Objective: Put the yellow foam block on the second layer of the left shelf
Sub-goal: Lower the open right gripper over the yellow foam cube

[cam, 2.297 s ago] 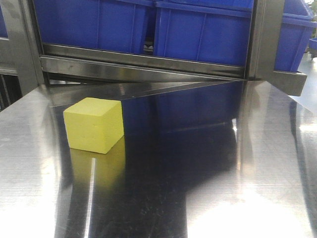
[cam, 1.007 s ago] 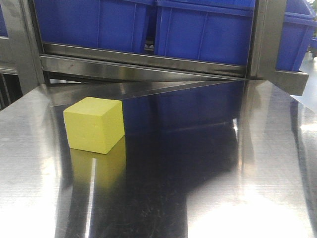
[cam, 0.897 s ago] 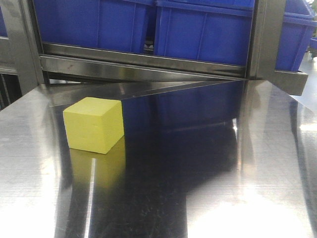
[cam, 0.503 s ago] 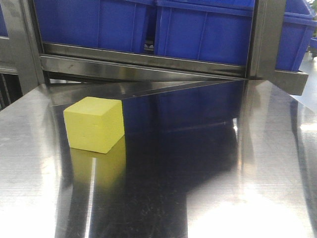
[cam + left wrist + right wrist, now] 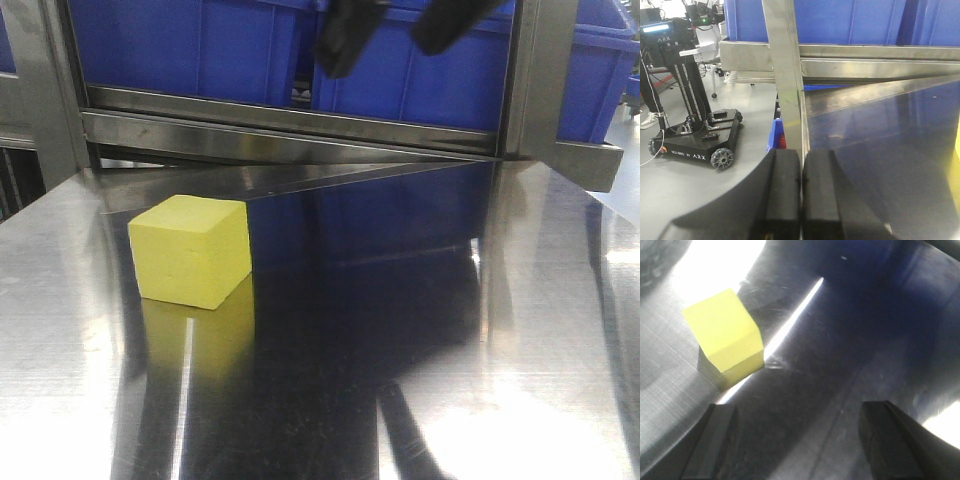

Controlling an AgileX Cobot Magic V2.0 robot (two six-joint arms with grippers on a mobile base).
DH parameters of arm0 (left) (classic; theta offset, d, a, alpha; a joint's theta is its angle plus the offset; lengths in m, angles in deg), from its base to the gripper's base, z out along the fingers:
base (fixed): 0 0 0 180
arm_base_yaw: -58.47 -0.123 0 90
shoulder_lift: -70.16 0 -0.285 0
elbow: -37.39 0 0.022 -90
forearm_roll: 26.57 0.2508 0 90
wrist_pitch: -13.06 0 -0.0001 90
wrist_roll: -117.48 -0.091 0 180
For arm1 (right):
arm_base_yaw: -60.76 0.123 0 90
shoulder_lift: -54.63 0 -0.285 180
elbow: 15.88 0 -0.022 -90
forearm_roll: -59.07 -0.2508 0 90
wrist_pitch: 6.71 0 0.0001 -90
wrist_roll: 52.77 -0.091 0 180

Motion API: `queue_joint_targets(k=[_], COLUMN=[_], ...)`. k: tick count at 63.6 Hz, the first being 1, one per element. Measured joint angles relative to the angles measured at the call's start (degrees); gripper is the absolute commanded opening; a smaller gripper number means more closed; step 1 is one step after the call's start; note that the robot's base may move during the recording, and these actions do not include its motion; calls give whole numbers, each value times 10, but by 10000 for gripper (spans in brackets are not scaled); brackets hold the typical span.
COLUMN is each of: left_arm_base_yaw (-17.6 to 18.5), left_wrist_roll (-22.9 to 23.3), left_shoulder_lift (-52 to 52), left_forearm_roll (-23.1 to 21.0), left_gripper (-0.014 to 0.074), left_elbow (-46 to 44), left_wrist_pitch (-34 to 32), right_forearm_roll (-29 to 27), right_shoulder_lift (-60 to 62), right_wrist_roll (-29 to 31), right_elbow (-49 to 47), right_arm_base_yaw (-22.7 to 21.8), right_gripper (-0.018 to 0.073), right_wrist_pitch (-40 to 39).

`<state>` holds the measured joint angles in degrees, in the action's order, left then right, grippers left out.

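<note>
two dark fingers (image 5: 345, 40) just popped into the front view, block not touched yet

half a second ago nothing hung in front of the shelf (image 5: 300, 135). now the right gripper (image 5: 800, 440) is up there, across the blue bins (image 5: 200, 50) on the shelf, jaws spread wide with nothing between them. the yellow block (image 5: 190, 250) hasn't budged: it's flat on the steel table (image 5: 480, 400), just in front of the shelf and toward its left end. the right wrist view looks down on the block ahead of the spread jaws, clear of both. left gripper (image 5: 801, 195) sits well back from a post (image 5: 785, 75) of the shelf, pads pressed together, holding nothing. my read: the reach is only starting, no pickup yet, and the placing on the shelf's second layer is all still to come.
</note>
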<state>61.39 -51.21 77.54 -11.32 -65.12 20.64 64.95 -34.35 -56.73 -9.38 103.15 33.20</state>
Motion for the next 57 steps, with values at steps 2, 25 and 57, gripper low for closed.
queue_joint_targets(k=[2, 25, 57], left_arm_base_yaw=[0, 0, 0], left_wrist_roll=[0, 0, 0], left_shoulder_lift=[0, 0, 0], left_forearm_roll=[0, 0, 0], left_gripper=[136, 136, 136], left_elbow=[0, 0, 0], left_wrist_pitch=[0, 0, 0], right_forearm_roll=[-1, -132, -191], right_shoulder_lift=[-18, -198, -340], right_wrist_roll=[13, 251, 363], right_elbow=[-19, -223, -341], right_arm_base_yaw=[1, 3, 3], right_gripper=[573, 573, 573], right_wrist_pitch=[13, 142, 202])
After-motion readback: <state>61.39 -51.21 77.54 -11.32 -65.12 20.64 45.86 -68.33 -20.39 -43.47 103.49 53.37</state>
